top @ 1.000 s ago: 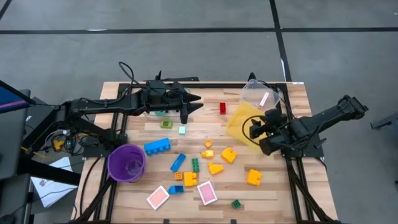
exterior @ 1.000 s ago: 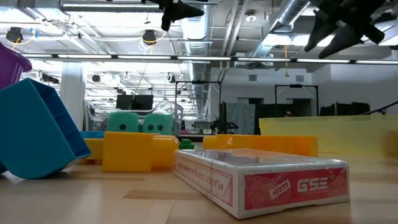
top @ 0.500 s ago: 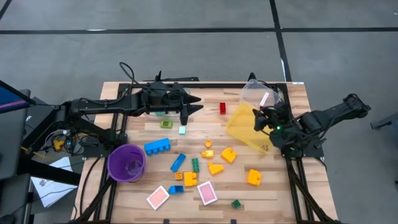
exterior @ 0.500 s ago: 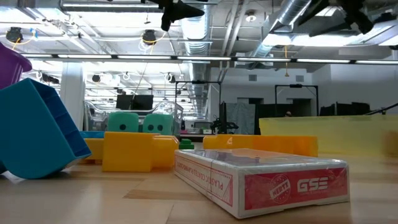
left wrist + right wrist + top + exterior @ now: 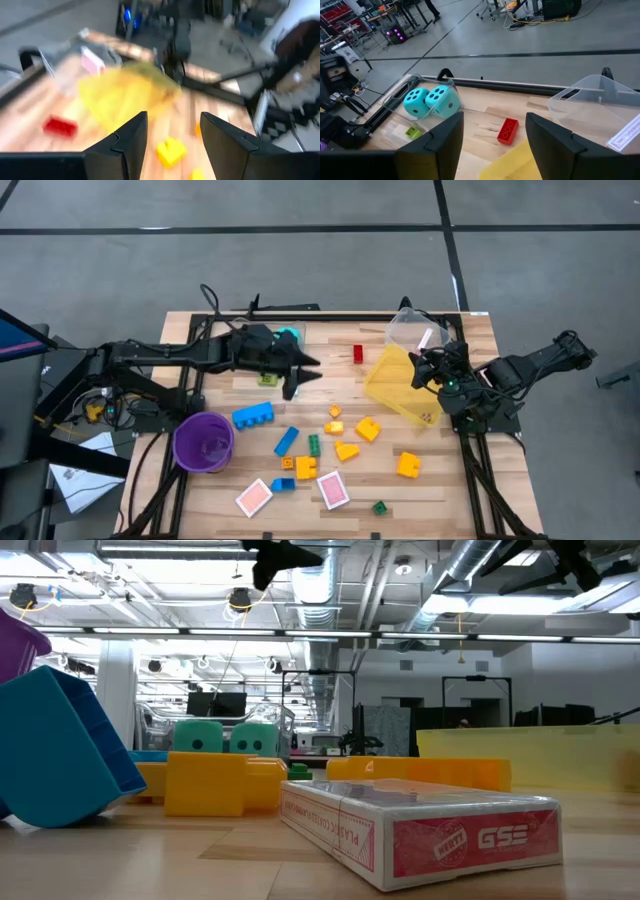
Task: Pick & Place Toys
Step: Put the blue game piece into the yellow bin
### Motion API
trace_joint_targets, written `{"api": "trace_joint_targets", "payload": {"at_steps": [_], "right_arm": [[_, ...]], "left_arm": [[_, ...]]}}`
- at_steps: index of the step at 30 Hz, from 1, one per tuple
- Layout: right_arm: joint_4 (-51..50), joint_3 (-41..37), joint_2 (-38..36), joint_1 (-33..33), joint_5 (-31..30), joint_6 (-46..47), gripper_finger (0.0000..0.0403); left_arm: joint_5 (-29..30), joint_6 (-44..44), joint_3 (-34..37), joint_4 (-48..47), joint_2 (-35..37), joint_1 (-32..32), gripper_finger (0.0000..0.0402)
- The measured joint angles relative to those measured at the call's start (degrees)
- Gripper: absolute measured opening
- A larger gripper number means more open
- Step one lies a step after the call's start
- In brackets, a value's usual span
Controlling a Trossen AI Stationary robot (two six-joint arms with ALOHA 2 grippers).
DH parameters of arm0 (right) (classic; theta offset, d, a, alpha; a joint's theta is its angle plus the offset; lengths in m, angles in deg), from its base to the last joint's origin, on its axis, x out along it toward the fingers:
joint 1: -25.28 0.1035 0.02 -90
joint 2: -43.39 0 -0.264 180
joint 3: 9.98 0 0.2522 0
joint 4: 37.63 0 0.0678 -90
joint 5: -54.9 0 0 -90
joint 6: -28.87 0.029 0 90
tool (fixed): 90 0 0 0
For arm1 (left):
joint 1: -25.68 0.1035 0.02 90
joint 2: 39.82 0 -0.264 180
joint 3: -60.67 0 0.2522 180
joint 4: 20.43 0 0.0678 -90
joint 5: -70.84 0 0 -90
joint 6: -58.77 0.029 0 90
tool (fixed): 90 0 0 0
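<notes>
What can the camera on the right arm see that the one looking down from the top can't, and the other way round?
Only the right wrist view shows the two cyan dice clearly, in a clear box. Only the high view shows the purple cup, the pink cards and both arms' tools: left, right. Both show the red brick and the yellow bin.

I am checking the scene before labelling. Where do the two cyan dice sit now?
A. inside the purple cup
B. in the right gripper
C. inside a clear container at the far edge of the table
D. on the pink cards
C: the right wrist view shows both cyan dice behind the walls of a clear container, near the table's far edge.
</notes>
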Motion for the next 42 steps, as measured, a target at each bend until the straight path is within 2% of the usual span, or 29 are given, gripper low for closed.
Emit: {"api": "trace_joint_targets", "payload": {"at_steps": [7,12,16,20,24,35,39,42], "right_arm": [[0.0,0.0,0.0,0.0,-0.2,-0.3,0.0205],[0.5,0.0,0.0,0.0,-0.2,-0.3,0.0205],[0.6,0.0,0.0,0.0,-0.2,-1.3,0.0205],[0.6,0.0,-0.5,0.0,0.0,-1.9,0.0205],[0.8,0.0,-2.0,0.1,0.0,-3.6,0.0205],[5.1,0.0,-9.8,0.2,3.3,-19.7,0.0205],[5.8,0.0,-12.5,0.2,4.3,-23.8,0.0205],[5.8,0.0,-15.0,0.2,4.8,-26.0,0.0205]], "left_arm": [[2.4,0.0,-0.7,0.1,0.9,-6.7,0.0176],[7.5,0.0,-7.0,-14.4,1.4,-13.5,0.0196],[13.3,0.1,-12.2,-27.6,1.4,-19.5,0.0239],[16.9,-3.0,-13.2,-32.9,1.4,-24.4,0.0283],[17.3,-6.9,-13.2,-34.8,-0.7,-28.2,0.0304],[16.9,-16.7,-13.2,-34.9,-10.3,-35.9,0.0305],[11.2,-19.3,-13.2,-33.8,-13.8,-38.2,0.0308],[9.6,-19.8,-13.2,-33.1,-16.4,-39.5,0.0307]]}}
